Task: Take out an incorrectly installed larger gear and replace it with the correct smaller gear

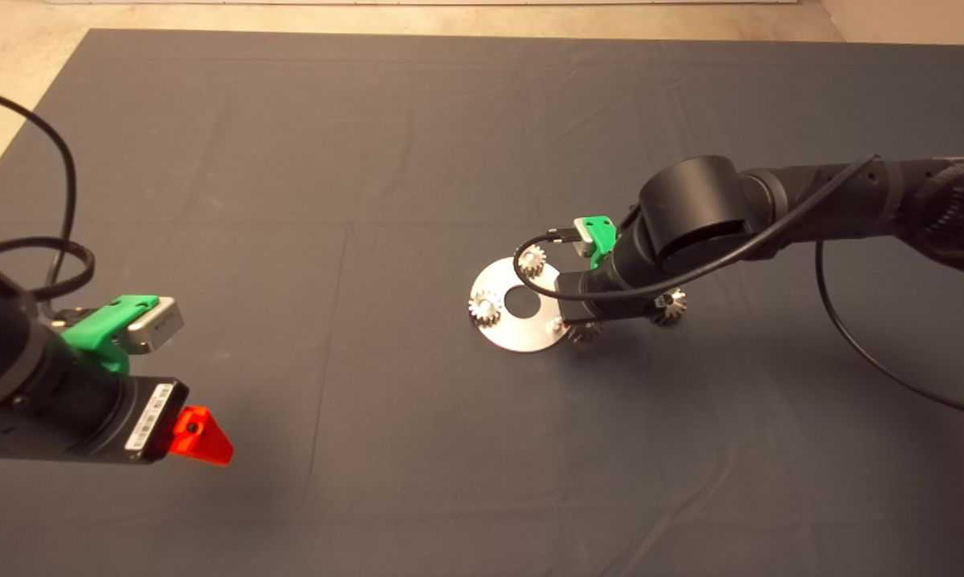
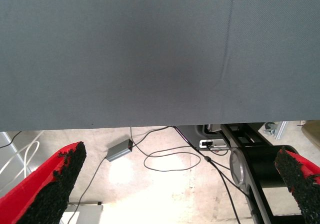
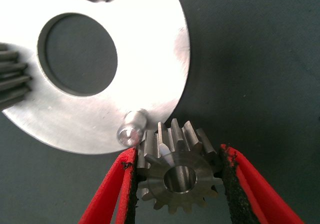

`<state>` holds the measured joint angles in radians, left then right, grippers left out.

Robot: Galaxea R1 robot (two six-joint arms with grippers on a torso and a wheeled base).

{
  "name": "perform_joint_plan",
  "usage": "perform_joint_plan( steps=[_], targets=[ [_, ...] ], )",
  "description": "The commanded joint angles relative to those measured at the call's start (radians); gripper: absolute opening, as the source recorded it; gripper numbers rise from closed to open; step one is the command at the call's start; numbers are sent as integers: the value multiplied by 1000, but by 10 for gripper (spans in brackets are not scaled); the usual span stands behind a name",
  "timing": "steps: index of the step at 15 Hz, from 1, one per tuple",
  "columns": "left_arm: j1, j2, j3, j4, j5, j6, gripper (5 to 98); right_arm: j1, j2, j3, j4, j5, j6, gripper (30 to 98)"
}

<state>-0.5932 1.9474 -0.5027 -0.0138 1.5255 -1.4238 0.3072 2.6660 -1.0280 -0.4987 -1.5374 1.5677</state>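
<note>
A dark grey mat point(image 1: 369, 200) covers the table, faintly creased, with pale floor point(image 1: 17, 48) showing past its far and left edges. A round silvery plate point(image 1: 522, 328) with a centre hole lies flat on the mat right of middle. The larger gear point(image 1: 669, 305), dark grey, sits directly on the cloth just right of the plate, apart from it.
</note>
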Motion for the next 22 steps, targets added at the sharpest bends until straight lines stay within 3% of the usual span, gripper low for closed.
perform_joint_plan(
  steps=[1, 5, 10, 14, 19, 22],
  targets=[
    [-4, 0, -3, 8, 94, 6, 982, 32, 27, -12, -37, -121, -12, 383],
    [-4, 2, -7, 7, 94, 8, 982, 98, 38, -12, -27, -121, -12, 383],
    [-4, 11, -17, 6, 91, 26, 982, 260, 32, -4, 107, -121, 2, 383],
    [-4, 11, -14, 6, 93, 25, 982, 242, 35, 0, 108, -121, 3, 383],
    [-4, 17, -21, 6, 93, 25, 982, 145, 38, -1, 106, -121, 3, 382],
    [-4, 17, -31, 6, 93, 26, 982, 145, 35, 10, 109, -121, 6, 383]
  ],
)
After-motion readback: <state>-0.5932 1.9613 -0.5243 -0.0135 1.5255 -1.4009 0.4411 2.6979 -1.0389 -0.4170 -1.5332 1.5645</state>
